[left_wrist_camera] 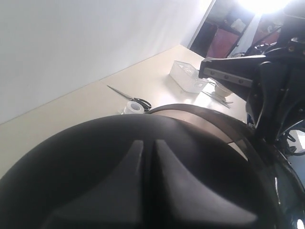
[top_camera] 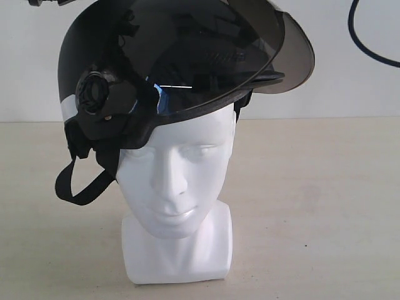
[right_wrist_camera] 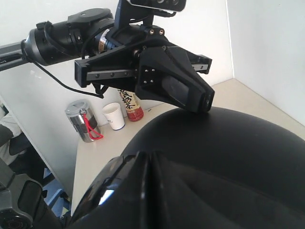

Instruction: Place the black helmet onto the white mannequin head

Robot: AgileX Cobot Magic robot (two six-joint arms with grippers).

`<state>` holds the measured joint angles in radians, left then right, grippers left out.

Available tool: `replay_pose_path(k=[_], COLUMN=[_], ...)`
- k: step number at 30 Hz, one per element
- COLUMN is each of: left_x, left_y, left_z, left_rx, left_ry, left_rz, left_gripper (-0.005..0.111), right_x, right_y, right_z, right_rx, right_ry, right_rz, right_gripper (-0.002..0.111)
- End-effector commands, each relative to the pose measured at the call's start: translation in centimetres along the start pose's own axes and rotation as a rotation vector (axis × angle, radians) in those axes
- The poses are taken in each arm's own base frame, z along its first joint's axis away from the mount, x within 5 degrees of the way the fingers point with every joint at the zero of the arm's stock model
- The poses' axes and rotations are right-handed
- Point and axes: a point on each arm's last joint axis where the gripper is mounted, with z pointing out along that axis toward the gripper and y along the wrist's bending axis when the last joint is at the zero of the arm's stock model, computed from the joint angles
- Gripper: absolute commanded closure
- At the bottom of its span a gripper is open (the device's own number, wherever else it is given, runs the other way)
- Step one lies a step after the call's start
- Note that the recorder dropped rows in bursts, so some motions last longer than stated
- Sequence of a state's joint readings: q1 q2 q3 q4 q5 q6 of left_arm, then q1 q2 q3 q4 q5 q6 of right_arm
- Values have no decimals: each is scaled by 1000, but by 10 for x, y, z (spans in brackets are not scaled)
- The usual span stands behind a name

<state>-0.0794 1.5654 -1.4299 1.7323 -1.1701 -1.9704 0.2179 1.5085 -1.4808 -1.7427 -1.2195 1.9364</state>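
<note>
The black helmet sits tilted on top of the white mannequin head, with its smoky visor raised to the right. The chin strap hangs loose on the left. The head stands upright on the table, face uncovered. My left gripper is shut, with nothing between its fingers, and lies against the helmet shell. My right gripper is also shut and lies on the shell. In the right wrist view the left gripper touches the helmet's crown.
Scissors, a tape roll and a clear plastic box lie on the table behind. A metal can, a paper cup and a bottle stand by the wall. A black cable hangs at the upper right.
</note>
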Motion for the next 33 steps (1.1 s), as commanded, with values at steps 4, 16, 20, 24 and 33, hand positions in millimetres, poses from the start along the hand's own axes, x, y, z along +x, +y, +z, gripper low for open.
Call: replay_pose_path(k=[4, 16, 20, 24, 33], left_x=[2, 2, 2, 2, 2], left_y=[-6, -6, -6, -6, -6], left_z=[0, -1, -1, -1, -1], left_rx=[44, 44, 44, 44, 44], left_ry=[29, 29, 29, 29, 29], left_rz=[-19, -19, -19, -19, -19], left_gripper=[102, 102, 102, 102, 102], right_x=[1, -28, -36, -39, -38], right_y=[0, 3, -6, -25, -52], right_z=[0, -5, -2, -7, -39], right_rx=[-2, 71, 74, 87, 212], right_ry=[3, -65, -78, -80, -112], right_rz=[-10, -77, -52, 13, 23], right_gripper=[109, 109, 109, 109, 109])
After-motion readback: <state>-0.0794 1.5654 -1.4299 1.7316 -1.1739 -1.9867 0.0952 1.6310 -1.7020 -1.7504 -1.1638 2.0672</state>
